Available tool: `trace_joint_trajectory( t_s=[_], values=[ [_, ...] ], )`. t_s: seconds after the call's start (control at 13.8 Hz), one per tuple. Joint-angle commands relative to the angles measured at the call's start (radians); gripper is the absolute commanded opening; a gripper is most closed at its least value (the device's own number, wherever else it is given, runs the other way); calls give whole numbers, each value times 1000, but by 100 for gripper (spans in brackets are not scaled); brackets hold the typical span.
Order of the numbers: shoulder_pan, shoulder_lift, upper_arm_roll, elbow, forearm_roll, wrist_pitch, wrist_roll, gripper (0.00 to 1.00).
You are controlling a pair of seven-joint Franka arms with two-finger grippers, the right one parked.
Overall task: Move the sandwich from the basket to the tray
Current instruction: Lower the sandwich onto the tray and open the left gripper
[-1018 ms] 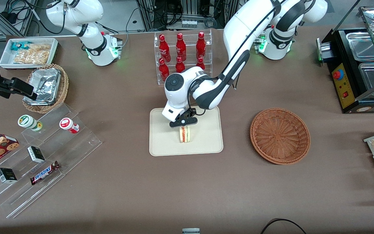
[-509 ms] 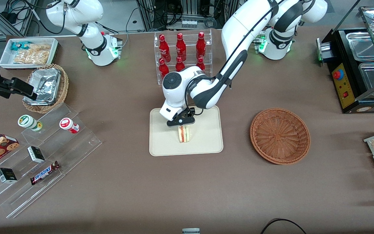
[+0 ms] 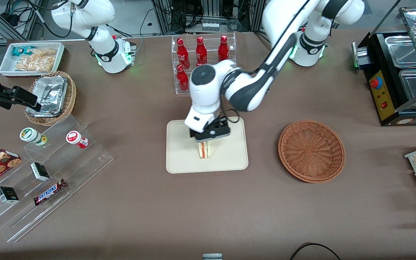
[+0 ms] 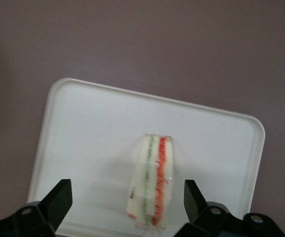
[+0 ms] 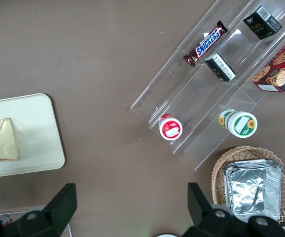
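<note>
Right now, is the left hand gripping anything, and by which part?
Nothing. The hand is open above the sandwich, fingers clear of both sides; the sandwich stands on the tray.

Brown matte table (image 3: 128,213) across nearly the whole front view, evenly lit, with only soft shadows. Past its edge farthest from the front camera, pale grey floor (image 3: 128,14), aluminium frame posts (image 3: 161,16), tangled black cables (image 3: 188,8). Another black cable loop (image 3: 314,247) at the near edge.
</note>
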Motion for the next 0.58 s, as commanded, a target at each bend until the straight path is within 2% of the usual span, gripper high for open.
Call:
trace_joint_trajectory(
  t_s=[0.0, 0.15, 0.29, 0.51],
  values=[
    [65, -150, -2, -85, -10, -106, -49, 100],
    [103, -215, -1, -87, -65, -185, -32, 100],
    [163, -287, -2, -88, -68, -262, -31, 100],
    [269, -402, -2, -88, -124, -402, 47, 100]
  ],
)
